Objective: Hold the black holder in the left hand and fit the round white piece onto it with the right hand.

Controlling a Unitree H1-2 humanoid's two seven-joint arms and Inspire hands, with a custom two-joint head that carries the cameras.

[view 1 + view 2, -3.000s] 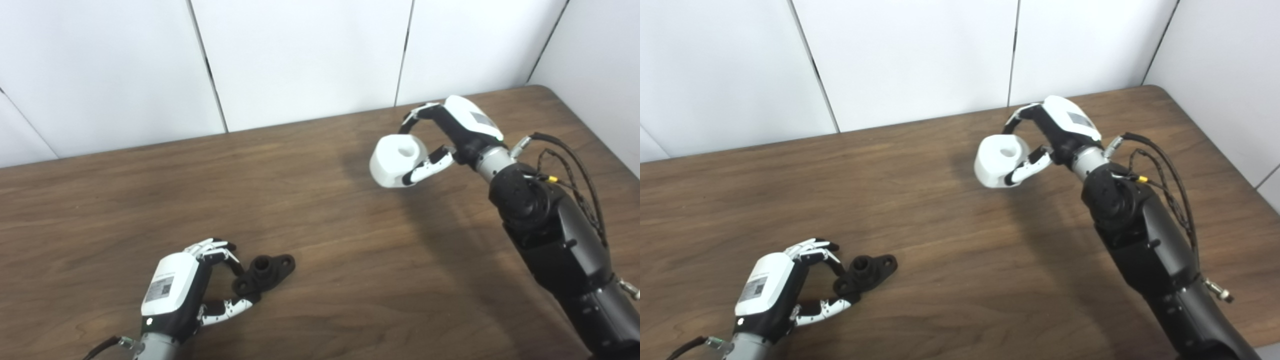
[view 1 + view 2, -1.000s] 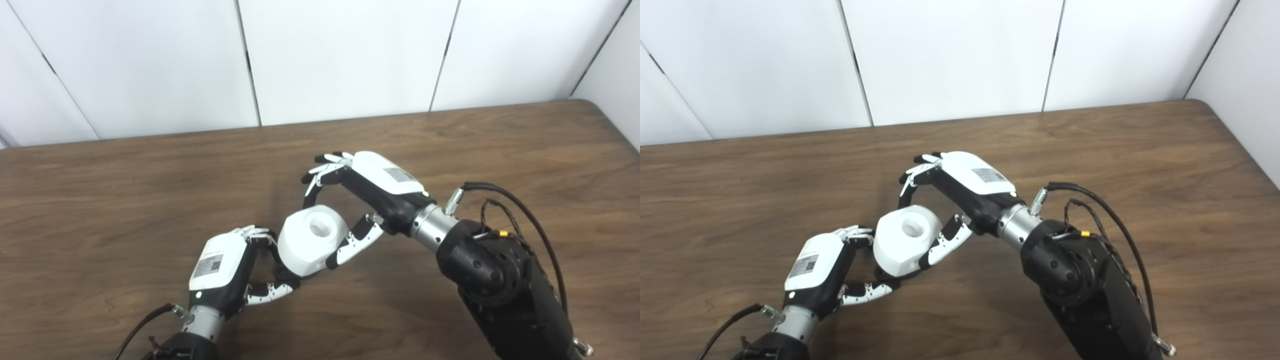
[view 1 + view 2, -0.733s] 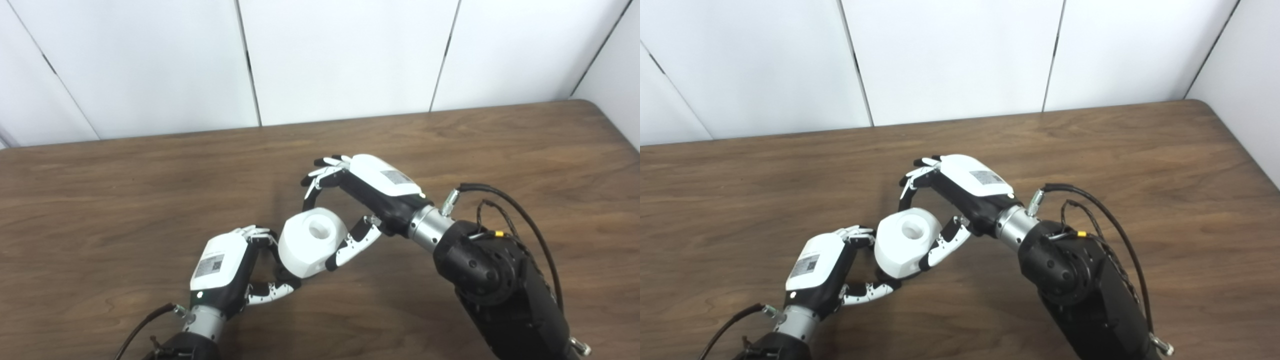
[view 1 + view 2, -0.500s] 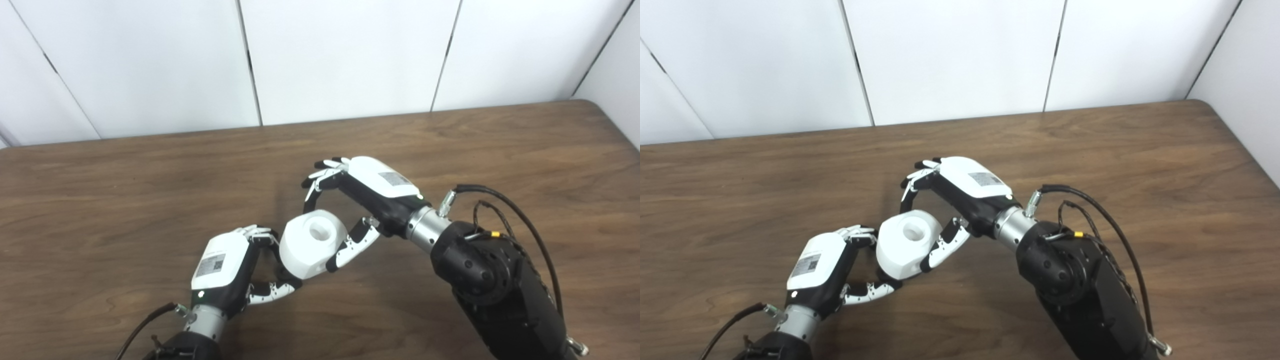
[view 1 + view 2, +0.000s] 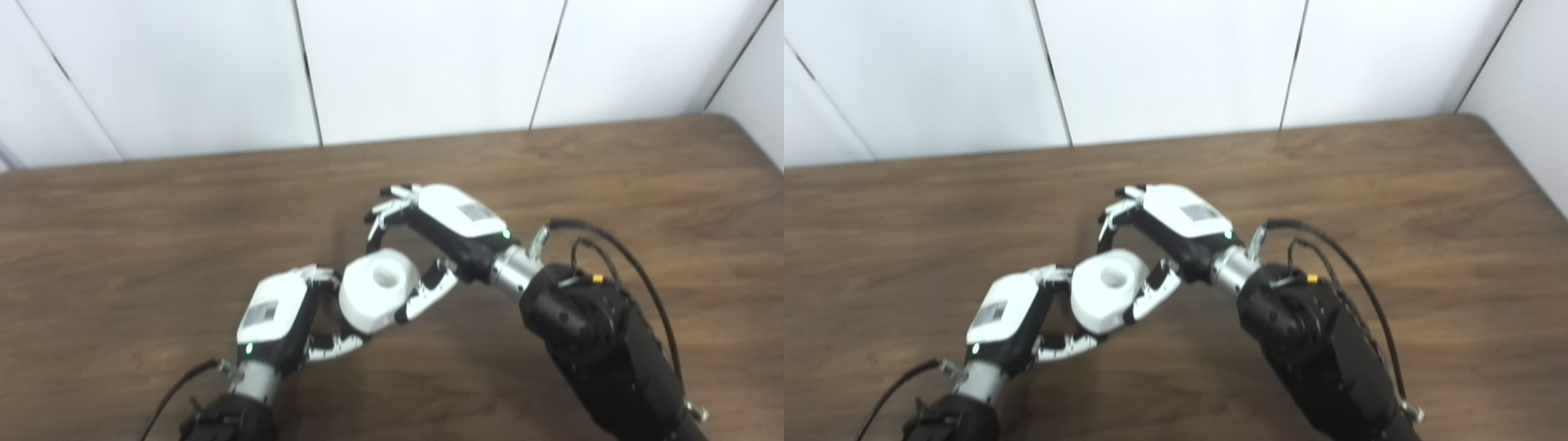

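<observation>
The brown wooden table point(image 5: 643, 165) meets white wall panels point(image 5: 422, 67) at its far edge; nothing visibly lies flat on it.

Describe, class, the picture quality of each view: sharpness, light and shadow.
Left eye view: slightly blurred all over, with soft edges on the white piece and the right hand; even light, a faint shadow on the table beneath the hands. Right eye view: the same softness, the left hand smeared, the walls bright, no strong glare.
</observation>
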